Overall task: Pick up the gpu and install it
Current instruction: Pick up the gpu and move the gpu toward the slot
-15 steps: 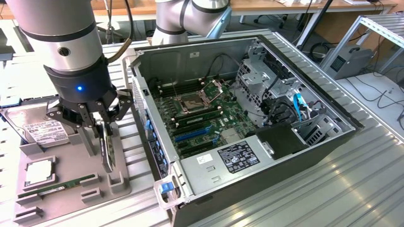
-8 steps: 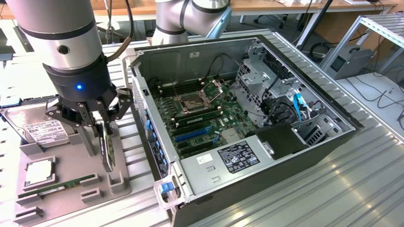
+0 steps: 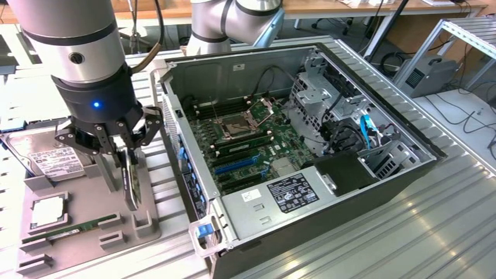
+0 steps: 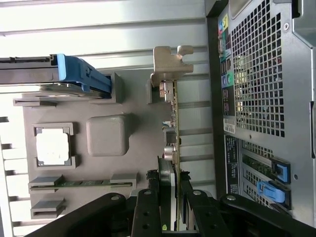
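So here's where things stand: the gripper (image 3: 128, 183) is down over the grey parts tray (image 3: 85, 235) and its fingers are clamped on the gpu (image 4: 174, 123), one on each flat side of the card. The gpu is held on its edge over the side of the tray closest to the computer case (image 3: 403, 168), and from the wrist view you see it basically edge-on, with its metal bracket (image 4: 170, 61) at the far end, away from the fingers. As far as I can tell the card is lifted out of its holder and held in the air above the tray. The rest of the tray holds a hard drive (image 3: 54, 160) with a white label, a square processor chip (image 3: 48, 212) and a thin green memory stick (image 3: 69, 231). The case lies open on its side on the ribbed metal table (image 3: 403, 232), just beside the tray on the exterior view's right, with the motherboard (image 3: 259, 145) facing up and a couple of blue slots (image 3: 232, 165) showing near the tray side.
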Controlling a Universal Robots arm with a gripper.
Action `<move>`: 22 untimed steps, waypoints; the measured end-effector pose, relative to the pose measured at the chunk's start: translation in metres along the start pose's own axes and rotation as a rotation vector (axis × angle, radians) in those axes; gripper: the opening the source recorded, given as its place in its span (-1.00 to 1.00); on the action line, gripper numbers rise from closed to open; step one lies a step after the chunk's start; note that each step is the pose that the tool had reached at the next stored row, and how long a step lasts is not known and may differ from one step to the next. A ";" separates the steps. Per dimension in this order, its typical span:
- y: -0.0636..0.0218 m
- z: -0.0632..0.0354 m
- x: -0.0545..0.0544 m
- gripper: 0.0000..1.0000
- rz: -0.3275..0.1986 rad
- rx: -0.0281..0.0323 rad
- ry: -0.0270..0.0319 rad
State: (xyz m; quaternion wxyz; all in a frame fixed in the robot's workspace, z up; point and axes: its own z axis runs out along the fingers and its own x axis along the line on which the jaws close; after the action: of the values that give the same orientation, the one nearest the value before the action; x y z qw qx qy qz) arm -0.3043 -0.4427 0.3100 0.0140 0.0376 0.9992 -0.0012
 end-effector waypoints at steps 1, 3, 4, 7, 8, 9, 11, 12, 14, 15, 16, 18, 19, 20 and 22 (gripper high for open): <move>0.0000 -0.0005 0.000 -0.47 0.000 0.0000 0.0001; 0.0000 -0.0014 0.000 -0.47 0.000 0.0000 0.0000; 0.0000 -0.0031 0.000 -0.47 0.000 0.0000 0.0001; 0.0000 -0.0079 0.000 -0.47 0.000 0.0000 0.0000; 0.0000 -0.0096 0.000 -0.47 0.000 0.0000 0.0001; 0.0000 -0.0116 0.000 -0.47 0.000 0.0000 0.0000; 0.0000 -0.0140 0.000 -0.47 0.000 0.0000 0.0000; 0.0000 -0.0167 0.000 -0.47 0.000 0.0000 0.0001; 0.0000 -0.0199 -0.001 -0.47 0.000 0.0000 0.0001; 0.0000 -0.0210 -0.001 -0.47 0.000 0.0000 0.0000; 0.0000 -0.0212 -0.001 -0.47 0.000 0.0000 0.0001; 0.0000 -0.0217 -0.001 -0.47 0.000 0.0000 0.0001; 0.0000 -0.0219 -0.001 -0.47 0.000 0.0000 0.0001; 0.0000 -0.0221 -0.001 -0.47 0.000 0.0000 0.0001; 0.0000 -0.0226 -0.001 -0.47 0.000 0.0000 0.0001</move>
State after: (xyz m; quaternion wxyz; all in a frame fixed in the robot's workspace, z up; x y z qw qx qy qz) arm -0.3043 -0.4427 0.3326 0.0140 0.0376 0.9992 -0.0012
